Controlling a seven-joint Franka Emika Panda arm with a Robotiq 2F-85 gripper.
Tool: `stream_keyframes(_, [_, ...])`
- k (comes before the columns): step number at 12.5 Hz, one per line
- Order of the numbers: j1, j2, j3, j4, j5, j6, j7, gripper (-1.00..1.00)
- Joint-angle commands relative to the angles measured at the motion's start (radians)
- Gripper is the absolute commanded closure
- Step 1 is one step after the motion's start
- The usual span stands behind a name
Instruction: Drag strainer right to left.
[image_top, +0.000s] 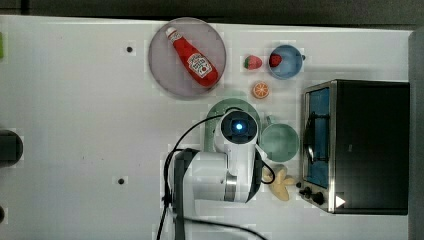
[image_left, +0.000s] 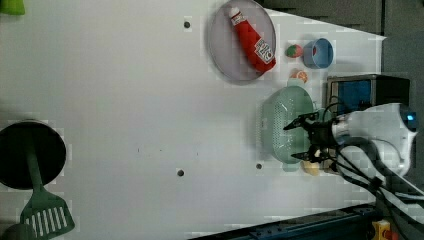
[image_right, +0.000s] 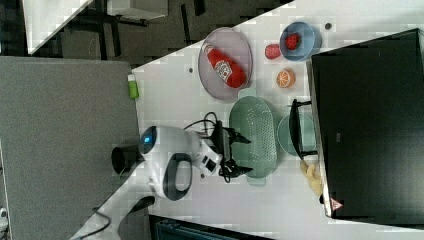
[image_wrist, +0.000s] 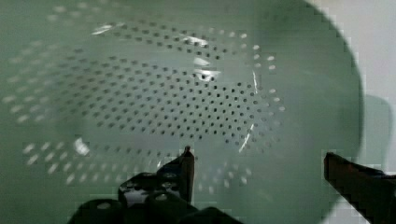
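Note:
The strainer (image_left: 280, 125) is a pale mint-green oval colander with a holed bottom, lying on the white table between the plate and the toaster oven. In the top view my arm covers most of the strainer (image_top: 248, 106). My gripper (image_left: 296, 141) hangs open just above one end of it. One fingertip (image_wrist: 188, 154) is over the holed inside, and the other fingertip (image_wrist: 334, 165) is at the rim by the small tab handle. The right view shows the gripper (image_right: 248, 156) at the same end of the strainer (image_right: 257, 127). Nothing is held.
A mint-green mug (image_top: 279, 142) stands between the strainer and the toaster oven (image_top: 365, 145). A grey-pink plate (image_top: 165, 65) carries a ketchup bottle (image_top: 192, 57). Beyond it are a strawberry (image_top: 253, 62), an orange slice (image_top: 260, 90) and a blue bowl (image_top: 292, 67). White table stretches to the top view's left.

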Motion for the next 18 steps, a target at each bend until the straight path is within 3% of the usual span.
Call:
stream_keyframes(1, [0.005, 0.013, 0.018, 0.02, -0.023, 0.137, 0.081, -1.0])
stream_keyframes(5, [0.018, 0.137, 0.028, 0.018, -0.016, 0.278, 0.122, -1.0])
stream_keyframes(10, [0.059, 0.148, 0.067, 0.005, -0.015, 0.291, 0.23, -1.0])
stream_keyframes(18, [0.181, 0.151, 0.098, 0.011, 0.003, 0.289, 0.321, -1.0])
